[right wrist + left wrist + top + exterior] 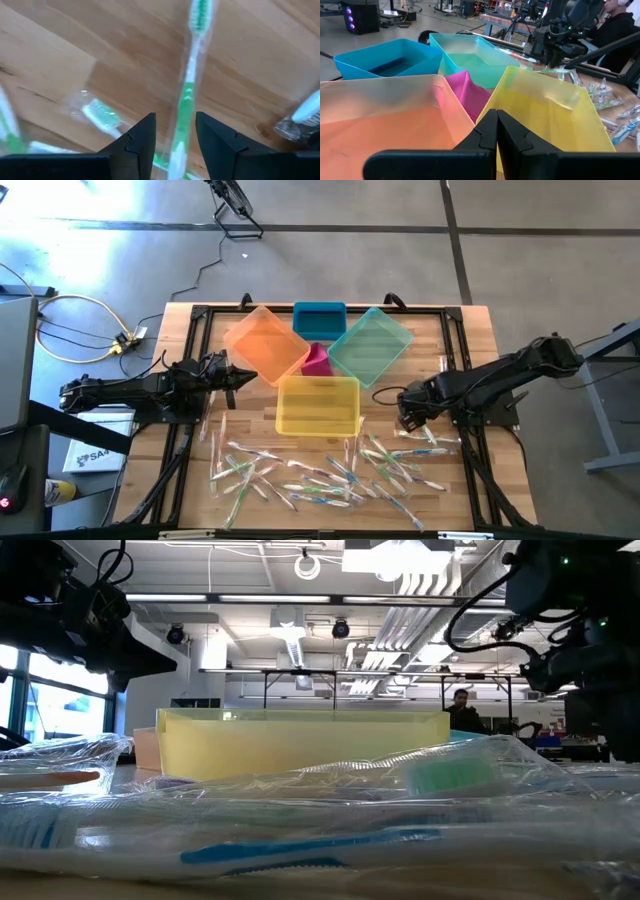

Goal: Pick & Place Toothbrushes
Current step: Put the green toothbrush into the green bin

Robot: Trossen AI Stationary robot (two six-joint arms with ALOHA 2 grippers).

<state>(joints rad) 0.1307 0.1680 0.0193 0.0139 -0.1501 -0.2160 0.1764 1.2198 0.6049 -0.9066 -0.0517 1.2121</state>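
Note:
Several wrapped toothbrushes (330, 470) lie scattered on the near half of the wooden table, and they fill the foreground of the low view (310, 845). My right gripper (410, 418) points down over the right side of the pile. It is open (175, 122), with one finger on each side of a green-and-white toothbrush (192, 55) that lies flat on the wood. A gap shows on both sides of the handle. My left gripper (238, 376) is shut (496, 117) and waits level by the orange bin, holding nothing.
Coloured bins cluster at the table's middle: orange (265, 343), blue (319, 318), teal (370, 345), yellow (317, 403) and a small pink one (316, 360). More wrapped brushes (102, 115) lie beside the right gripper. A person sits beyond the table (620, 25).

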